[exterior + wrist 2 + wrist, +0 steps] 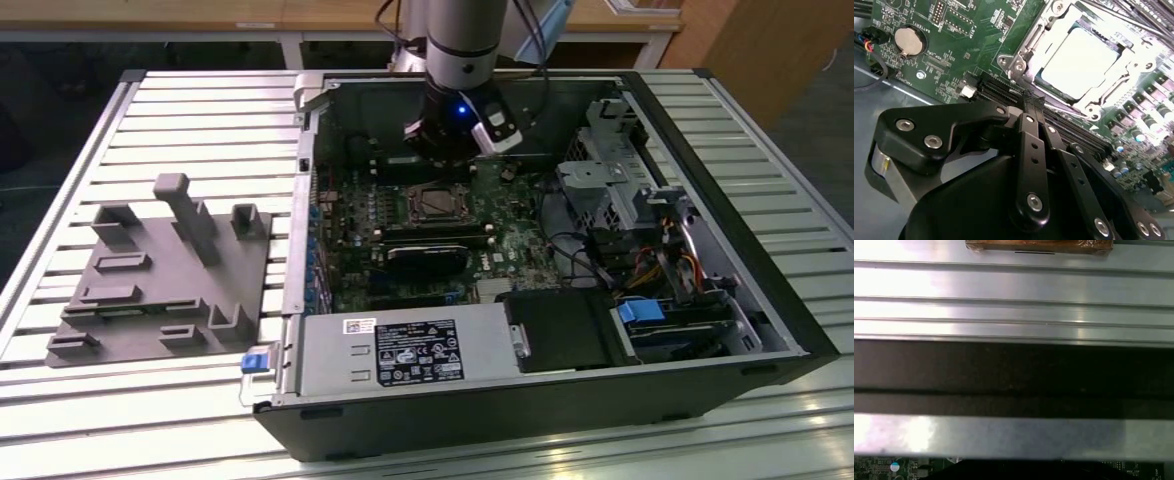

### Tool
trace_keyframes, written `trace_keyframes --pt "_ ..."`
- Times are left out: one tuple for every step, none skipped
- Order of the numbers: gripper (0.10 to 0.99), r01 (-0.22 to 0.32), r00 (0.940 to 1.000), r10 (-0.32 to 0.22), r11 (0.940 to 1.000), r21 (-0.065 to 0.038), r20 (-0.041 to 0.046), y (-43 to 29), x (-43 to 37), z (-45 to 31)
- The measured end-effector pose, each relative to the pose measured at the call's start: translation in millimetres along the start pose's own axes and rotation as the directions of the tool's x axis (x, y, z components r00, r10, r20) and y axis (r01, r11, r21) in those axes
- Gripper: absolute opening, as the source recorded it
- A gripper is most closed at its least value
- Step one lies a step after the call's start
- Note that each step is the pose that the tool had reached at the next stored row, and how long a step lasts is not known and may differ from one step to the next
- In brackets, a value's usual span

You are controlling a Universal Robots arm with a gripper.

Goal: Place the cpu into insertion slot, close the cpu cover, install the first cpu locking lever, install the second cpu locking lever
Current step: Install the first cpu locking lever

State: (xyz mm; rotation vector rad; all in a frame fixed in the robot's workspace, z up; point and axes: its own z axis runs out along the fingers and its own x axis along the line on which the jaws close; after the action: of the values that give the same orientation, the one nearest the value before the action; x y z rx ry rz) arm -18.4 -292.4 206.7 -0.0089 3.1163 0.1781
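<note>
Cpu (435,204), flat silver-grey square chip, sat in the dark insertion slot just below the black claw (447,160) in the exterior view. In the second wrist view, cpu lay just beyond the claw (1030,100), fingers pinched together, empty; silver frame cover (1026,47) appeared down, levers unclear.

Open computer case (787,330) on the slatted table (200,110), with the motherboard (400,240) flat inside it. On the motherboard, near its middle: the insertion slot (437,203), holding the cpu (1081,60) under the closed cpu cover (1026,42). Beyond the slot, above the board: the gripper (441,160); toward the exterior view's left, outside the case: a fixture block (160,275).
</note>
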Motion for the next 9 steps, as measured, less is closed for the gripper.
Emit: trace_keyframes --pt "0.106 0.000 1.0000 0.000 1.0000 0.000 0.0000 -0.2 -0.2 1.6" --pt "0.106 0.000 1.0000 0.000 1.0000 0.000 0.0001 -0.4 -0.5 3.1" --pt "0.106 0.000 1.0000 0.000 1.0000 0.000 0.0001 -0.5 -0.7 4.2" --pt "0.106 0.000 1.0000 0.000 1.0000 0.000 0.0001 -0.6 -0.8 5.0" --pt "0.106 0.000 1.0000 0.000 1.0000 0.000 0.0000 -0.6 -0.9 5.2" --pt "0.106 0.000 1.0000 0.000 1.0000 0.000 0.0000 -0.6 -0.9 5.2" --pt "0.106 0.000 1.0000 0.000 1.0000 0.000 -0.0001 -0.6 -0.9 5.2" --pt "0.106 0.000 1.0000 0.000 1.0000 0.000 0.0000 -0.6 -1.0 5.1" --pt "0.106 0.000 1.0000 0.000 1.0000 0.001 0.0002 -0.5 -1.0 4.7"
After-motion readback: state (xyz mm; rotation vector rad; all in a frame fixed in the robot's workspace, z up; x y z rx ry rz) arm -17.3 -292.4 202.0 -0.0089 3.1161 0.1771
